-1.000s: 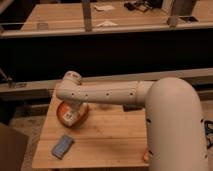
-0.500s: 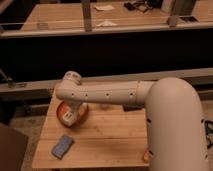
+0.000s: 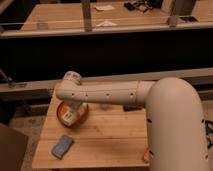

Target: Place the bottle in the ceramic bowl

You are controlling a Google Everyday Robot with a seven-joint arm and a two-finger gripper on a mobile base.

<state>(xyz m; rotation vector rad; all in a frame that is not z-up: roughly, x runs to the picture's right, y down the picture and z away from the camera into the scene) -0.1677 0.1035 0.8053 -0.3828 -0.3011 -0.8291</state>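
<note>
Nothing has visibly moved over the last second: your end effector [image 3: 70, 116] still hangs over the ceramic bowl [image 3: 64, 119] at the left of the wooden bench [image 3: 110, 135], so placement looks nearly done. The bowl is shallow, orange-red, with something pale inside, possibly the bottle [image 3: 68, 118]. I cannot tell the end effector's state. A grey-blue sponge [image 3: 62, 146] lies nearer you.
</note>
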